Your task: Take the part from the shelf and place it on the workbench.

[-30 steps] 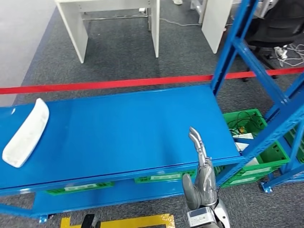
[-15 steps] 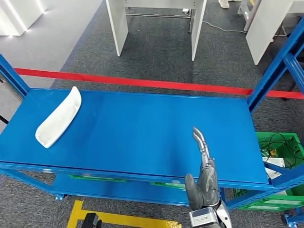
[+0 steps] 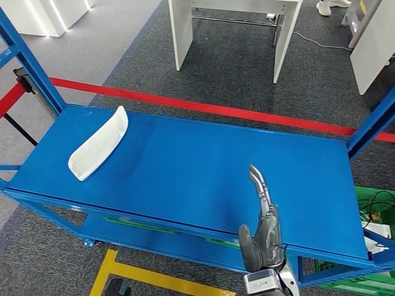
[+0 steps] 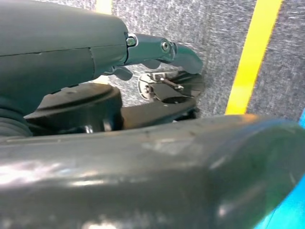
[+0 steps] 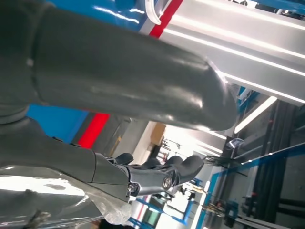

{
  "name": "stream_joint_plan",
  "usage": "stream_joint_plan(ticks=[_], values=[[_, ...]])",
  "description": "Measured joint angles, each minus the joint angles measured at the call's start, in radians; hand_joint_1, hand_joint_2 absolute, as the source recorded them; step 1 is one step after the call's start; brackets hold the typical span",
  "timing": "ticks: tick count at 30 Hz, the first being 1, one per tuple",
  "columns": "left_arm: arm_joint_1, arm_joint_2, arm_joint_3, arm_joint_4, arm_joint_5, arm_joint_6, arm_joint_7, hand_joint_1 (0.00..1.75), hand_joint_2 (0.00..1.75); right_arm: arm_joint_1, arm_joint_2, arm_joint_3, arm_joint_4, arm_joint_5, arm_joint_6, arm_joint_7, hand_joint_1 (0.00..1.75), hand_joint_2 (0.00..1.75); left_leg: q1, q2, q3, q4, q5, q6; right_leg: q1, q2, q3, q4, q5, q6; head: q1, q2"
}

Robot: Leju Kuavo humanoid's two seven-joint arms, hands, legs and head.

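Robot's turned left, so the white part (image 3: 99, 143) sits closer, but well left of its empty, straight-fingered right hand (image 3: 263, 231).

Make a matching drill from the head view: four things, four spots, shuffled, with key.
Things
1. white part
2. right hand
3. red barrier belt
4. yellow floor line

Places
A. strung above the floor beyond the shelf's far edge
B. raised over the near edge of the blue shelf, toward its right end
C. on the floor in front of the shelf, below its near edge
D. lying on the shelf top near its left end

Pairs: 1-D, 2-B, 3-A, 4-C
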Motion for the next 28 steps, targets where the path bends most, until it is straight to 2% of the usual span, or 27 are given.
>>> stream_joint_plan(ticks=[2, 8, 16, 18, 21, 23, 25, 26, 28], values=[[0.002, -0.001, 0.000, 0.000, 0.002, 0.001, 0.000, 0.00, 0.00, 0.005, 0.000, -0.001, -0.003, 0.016, -0.021, -0.004, 0.00, 0.00, -0.001, 0.000, 0.000, 0.001, -0.001, -0.004, -0.001, 0.000, 0.001, -0.003, 0.000, 0.000, 0.001, 0.000], [0.003, -0.004, 0.000, 0.000, 0.010, 0.003, 0.000, 0.00, 0.00, 0.026, 0.000, -0.011, -0.022, 0.061, -0.081, -0.013, 0.00, 0.00, -0.001, 0.000, 0.000, 0.001, -0.004, 0.003, -0.002, 0.001, 0.007, -0.014, 0.005, 0.009, 0.001, 0.000], [0.003, -0.004, 0.000, 0.000, 0.018, 0.003, -0.007, 0.00, 0.00, 0.046, -0.001, -0.029, -0.043, 0.088, -0.131, -0.014, 0.00, 0.00, -0.001, 0.000, 0.000, 0.001, -0.003, 0.008, -0.002, 0.001, 0.008, -0.017, 0.007, 0.013, 0.001, 0.000], [0.003, -0.003, 0.000, 0.000, 0.021, 0.002, -0.008, 0.00, 0.00, 0.050, -0.002, -0.035, -0.050, 0.090, -0.140, -0.013, 0.00, 0.00, -0.003, 0.000, -0.001, 0.005, -0.004, 0.015, -0.005, 0.000, 0.010, -0.021, 0.011, 0.020, 0.000, 0.000], [0.003, -0.004, 0.000, 0.000, 0.023, 0.000, -0.008, 0.00, 0.00, 0.053, -0.002, -0.041, -0.061, 0.090, -0.145, -0.012, 0.00, 0.00, 0.001, -0.001, 0.011, -0.022, 0.014, 0.037, -0.006, 0.004, 0.013, -0.026, 0.012, 0.035, 0.000, 0.000], [0.001, -0.005, 0.000, 0.000, 0.026, -0.002, -0.007, 0.00, 0.00, 0.053, -0.004, -0.043, -0.065, 0.090, -0.146, -0.011, 0.00, 0.00, 0.009, -0.001, 0.019, -0.051, 0.032, 0.045, -0.005, 0.023, -0.010, 0.024, -0.031, 0.037, 0.002, 0.000], [0.000, -0.007, 0.000, 0.000, 0.030, -0.003, -0.007, 0.00, 0.00, 0.055, -0.006, -0.044, -0.064, 0.088, -0.146, -0.011, 0.00, 0.00, 0.010, -0.001, 0.014, -0.054, 0.038, 0.045, -0.008, 0.038, -0.062, 0.144, -0.098, 0.041, 0.004, 0.000], [0.000, -0.008, 0.000, 0.000, 0.031, -0.004, -0.007, 0.00, 0.00, 0.056, -0.007, -0.045, -0.064, 0.087, -0.146, -0.011, 0.00, 0.00, 0.011, -0.002, 0.009, -0.052, 0.040, 0.043, -0.011, 0.041, -0.088, 0.202, -0.121, 0.044, 0.004, 0.000], [0.001, -0.010, 0.000, 0.000, 0.033, -0.005, -0.007, 0.00, 0.00, 0.058, -0.008, -0.045, -0.064, 0.085, -0.146, -0.010, 0.00, 0.00, 0.015, -0.002, 0.002, -0.047, 0.043, 0.038, -0.015, 0.042, -0.111, 0.256, -0.133, 0.050, 0.003, 0.000]])
